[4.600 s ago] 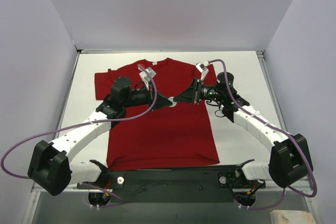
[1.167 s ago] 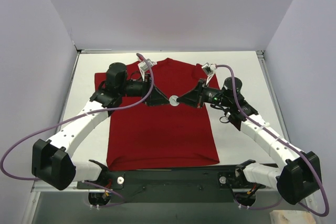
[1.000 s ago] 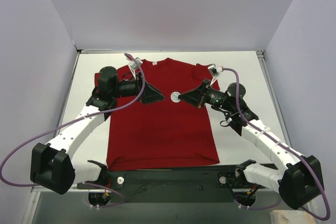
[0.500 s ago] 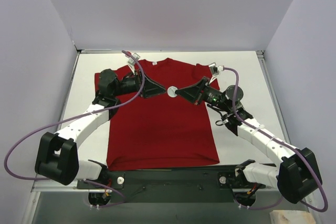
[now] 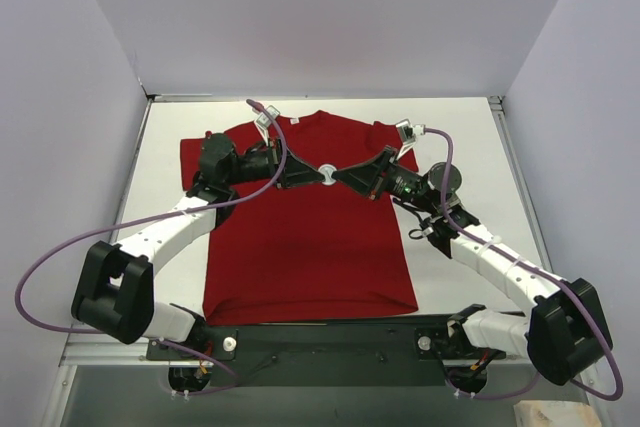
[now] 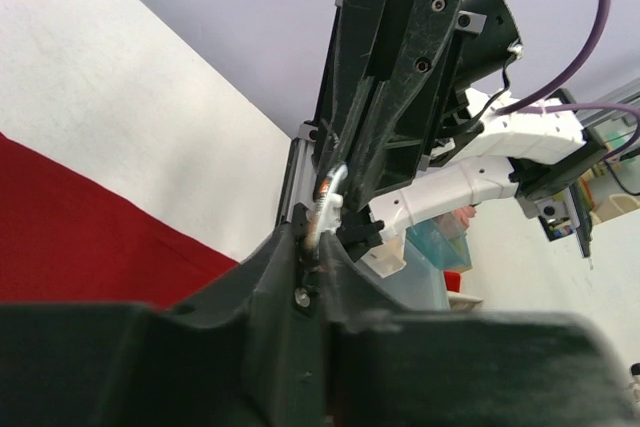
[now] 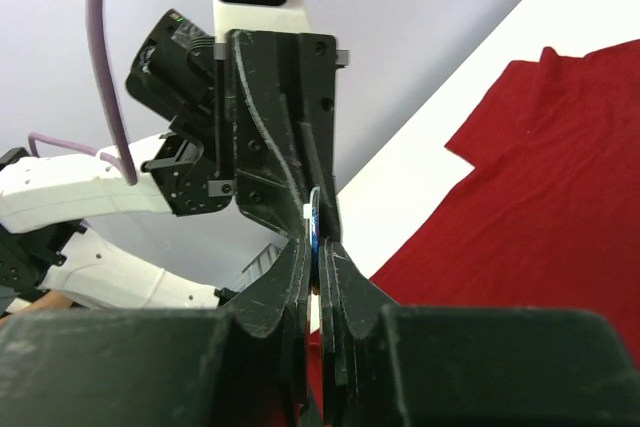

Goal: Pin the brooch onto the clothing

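The clothing [image 5: 310,247], a red T-shirt, lies flat on the white table. Above its chest the two grippers meet tip to tip. Between them is the brooch [image 5: 327,176], a small round pale disc. My right gripper [image 5: 339,176] reaches in from the right and is shut on the brooch [image 7: 313,222], which shows edge-on with blue patches between its fingers. My left gripper [image 5: 316,178] comes from the left. Its jaws are drawn in on the opposite edge of the brooch [image 6: 325,209]. Red cloth [image 7: 520,207] lies below both grippers.
The white table [image 5: 460,147] shows bare on both sides of the shirt, with grey walls on three sides. A black rail [image 5: 330,332] with both arm bases runs along the near edge. Purple cables [image 5: 50,267] loop off each arm.
My left gripper has swung right to the brooch and drawn its open jaws in on it. The right gripper has held the brooch throughout, shifting slightly up and left.
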Controlling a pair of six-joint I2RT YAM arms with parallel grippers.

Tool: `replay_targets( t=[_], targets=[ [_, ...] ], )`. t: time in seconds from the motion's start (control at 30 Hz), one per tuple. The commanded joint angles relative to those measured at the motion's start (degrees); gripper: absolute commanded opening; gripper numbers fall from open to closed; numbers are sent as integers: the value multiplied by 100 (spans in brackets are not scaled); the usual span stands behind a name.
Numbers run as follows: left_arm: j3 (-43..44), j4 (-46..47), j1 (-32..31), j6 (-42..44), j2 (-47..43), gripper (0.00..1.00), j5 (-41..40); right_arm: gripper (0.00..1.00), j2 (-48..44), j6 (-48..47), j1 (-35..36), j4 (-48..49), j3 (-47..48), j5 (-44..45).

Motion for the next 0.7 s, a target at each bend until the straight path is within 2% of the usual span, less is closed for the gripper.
replay_targets(
  t=[0.0, 0.07, 0.13, 0.17, 0.23, 0.27, 0.37, 0.47, 0.57, 0.67],
  targets=[
    [302, 209, -16, 134, -13, 9, -57, 0, 36, -5, 40, 544, 273, -51],
    [320, 147, -16, 221, -48, 0, -66, 0, 132, 31, 40, 456, 335, -164],
    [355, -116, -25, 431, -127, 0, -92, 9, 194, 48, 32, 307, 467, -270],
    [381, -256, -25, 546, -163, 0, -118, 23, 221, 40, 32, 245, 511, -306],
    [478, -844, -34, 983, -294, 0, -171, 36, 221, 13, 32, 122, 581, -376],
    [513, -1264, -51, 1152, -338, 0, -250, 48, 212, -13, 32, 104, 599, -402],
    [601, -1951, -86, 1723, -558, 0, -495, 68, 133, -22, 14, 51, 590, -394],
    [566, -2147, -95, 1970, -760, 0, -628, 73, 150, 74, 23, 165, 590, -438],
    [514, -2112, -95, 1971, -866, 0, -681, 73, 238, 232, 23, 332, 581, -525],
    [496, -1972, -104, 1857, -866, 0, -637, 67, 388, 382, 32, 552, 581, -657]
  ],
)
